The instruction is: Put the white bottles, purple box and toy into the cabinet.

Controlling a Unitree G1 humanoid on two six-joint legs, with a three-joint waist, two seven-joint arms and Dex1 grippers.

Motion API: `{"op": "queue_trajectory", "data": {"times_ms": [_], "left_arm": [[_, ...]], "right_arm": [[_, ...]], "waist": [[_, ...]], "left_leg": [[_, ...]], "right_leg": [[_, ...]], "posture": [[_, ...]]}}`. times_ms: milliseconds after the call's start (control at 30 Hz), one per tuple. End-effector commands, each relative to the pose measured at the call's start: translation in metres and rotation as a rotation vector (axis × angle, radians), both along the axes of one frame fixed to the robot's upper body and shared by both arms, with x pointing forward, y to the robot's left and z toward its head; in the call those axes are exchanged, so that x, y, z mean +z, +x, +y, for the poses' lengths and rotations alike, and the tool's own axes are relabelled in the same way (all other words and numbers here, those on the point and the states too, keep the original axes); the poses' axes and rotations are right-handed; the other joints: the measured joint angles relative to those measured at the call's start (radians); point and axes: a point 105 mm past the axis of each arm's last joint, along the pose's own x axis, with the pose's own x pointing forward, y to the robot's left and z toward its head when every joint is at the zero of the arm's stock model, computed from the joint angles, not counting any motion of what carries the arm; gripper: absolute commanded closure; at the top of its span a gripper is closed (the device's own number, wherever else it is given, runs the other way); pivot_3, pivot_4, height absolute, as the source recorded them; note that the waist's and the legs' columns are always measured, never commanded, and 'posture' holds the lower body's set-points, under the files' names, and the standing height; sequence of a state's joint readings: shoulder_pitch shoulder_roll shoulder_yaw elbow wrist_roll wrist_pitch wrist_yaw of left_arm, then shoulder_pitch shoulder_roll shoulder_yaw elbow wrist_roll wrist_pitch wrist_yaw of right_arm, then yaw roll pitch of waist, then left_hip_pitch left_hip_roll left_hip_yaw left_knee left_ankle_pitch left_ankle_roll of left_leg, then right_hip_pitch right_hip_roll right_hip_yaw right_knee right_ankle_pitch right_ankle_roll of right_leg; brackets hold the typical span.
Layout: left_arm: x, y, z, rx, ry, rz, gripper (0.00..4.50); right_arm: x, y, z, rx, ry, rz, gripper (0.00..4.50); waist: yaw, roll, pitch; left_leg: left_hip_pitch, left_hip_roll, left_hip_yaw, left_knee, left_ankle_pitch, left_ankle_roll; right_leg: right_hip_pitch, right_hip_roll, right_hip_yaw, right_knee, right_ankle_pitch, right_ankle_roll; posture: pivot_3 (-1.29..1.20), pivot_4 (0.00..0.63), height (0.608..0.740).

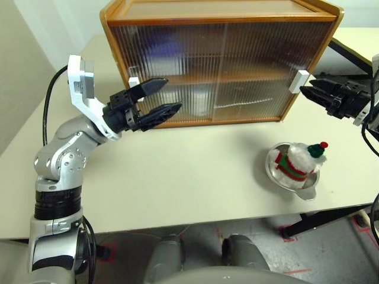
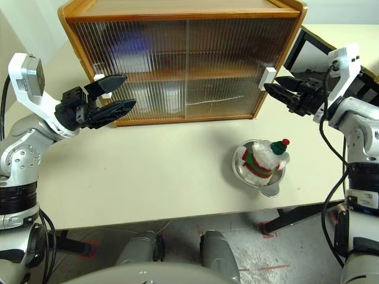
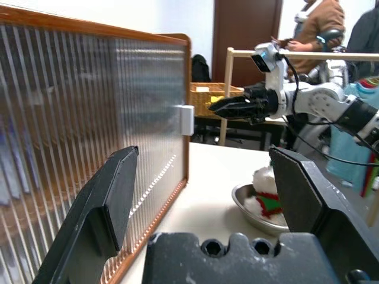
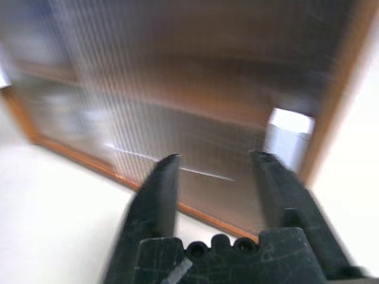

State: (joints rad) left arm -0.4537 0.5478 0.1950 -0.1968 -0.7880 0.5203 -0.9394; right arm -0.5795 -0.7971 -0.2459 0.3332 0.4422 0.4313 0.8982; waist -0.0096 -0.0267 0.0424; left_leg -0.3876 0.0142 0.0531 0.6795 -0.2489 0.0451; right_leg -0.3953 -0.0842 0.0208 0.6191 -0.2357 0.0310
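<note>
The cabinet stands at the back of the table with both ribbed sliding doors shut. Through the doors a purple blur, the purple box, shows on the upper shelf. A pale blur lower down may be the white bottles. The toy sits in a silver bowl on the table at the right. My left gripper is open and empty, just in front of the left white handle. My right gripper points at the right white handle, its fingers a little apart and empty.
The cream table has its front edge close to me. A second cream table with a black frame stands behind the cabinet's right side. In the left wrist view, a person and a wooden rack are in the background.
</note>
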Motion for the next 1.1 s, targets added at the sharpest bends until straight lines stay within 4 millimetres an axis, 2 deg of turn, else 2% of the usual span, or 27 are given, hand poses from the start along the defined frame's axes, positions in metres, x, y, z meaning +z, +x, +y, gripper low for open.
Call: {"op": "queue_trajectory", "data": {"times_ms": [33,133,367,533,733,900,1100], "left_arm": [[0.003,-0.003,-0.003,0.012,-0.004,-0.023,0.0],[0.002,-0.001,-0.003,0.04,-0.007,-0.033,0.0],[-0.004,0.007,-0.002,0.162,0.023,-0.11,0.0],[-0.005,0.006,-0.006,0.167,0.011,-0.114,0.0],[-0.005,0.007,-0.008,0.16,0.001,-0.104,0.0],[-0.004,0.009,-0.008,0.165,-0.002,-0.107,0.0],[-0.003,0.01,-0.008,0.172,-0.008,-0.104,0.0]], "right_arm": [[-0.005,0.011,-0.009,-0.074,-0.018,0.048,3.31],[-0.005,0.019,-0.015,-0.123,-0.053,0.05,4.47],[-0.009,0.036,-0.022,-0.205,-0.106,0.073,4.47],[-0.011,0.039,-0.024,-0.227,-0.107,0.092,4.47],[-0.01,0.044,-0.018,-0.22,-0.114,0.092,4.47],[-0.01,0.046,-0.002,-0.171,-0.094,0.106,4.47],[-0.015,0.048,0.03,-0.09,-0.077,0.127,4.47]], "waist": [[0.001,0.0,0.0],[0.003,0.0,0.0],[0.011,0.0,0.0],[0.023,0.0,0.0],[0.025,0.0,0.0],[0.022,0.0,0.0],[0.025,0.0,0.0]], "left_leg": [[0.0,0.0,0.0,0.0,0.0,0.0],[0.0,0.0,0.0,0.0,0.0,0.0],[-0.001,-0.001,0.0,-0.001,0.0,0.001],[0.0,-0.001,0.0,-0.001,0.0,0.001],[-0.001,-0.001,0.001,-0.001,0.0,0.001],[0.0,0.0,0.001,-0.001,0.0,0.001],[0.0,0.0,0.001,0.0,0.0,0.001]], "right_leg": [[0.0,0.0,0.0,0.0,0.0,-0.001],[0.0,0.0,0.0,0.0,0.0,-0.001],[0.0,0.0,0.001,0.0,0.0,0.0],[0.0,0.0,0.002,0.0,0.0,0.0],[0.0,0.0,0.002,0.0,0.001,0.0],[0.0,0.001,0.003,0.0,0.001,0.0],[-0.001,0.001,0.003,0.001,0.001,0.0]], "posture": [[0.07,0.0,0.74],[0.08,0.0,0.74],[0.09,0.0,0.74],[0.1,0.0,0.74],[0.1,0.0,0.74],[0.09,0.0,0.74],[0.1,0.0,0.74]]}}
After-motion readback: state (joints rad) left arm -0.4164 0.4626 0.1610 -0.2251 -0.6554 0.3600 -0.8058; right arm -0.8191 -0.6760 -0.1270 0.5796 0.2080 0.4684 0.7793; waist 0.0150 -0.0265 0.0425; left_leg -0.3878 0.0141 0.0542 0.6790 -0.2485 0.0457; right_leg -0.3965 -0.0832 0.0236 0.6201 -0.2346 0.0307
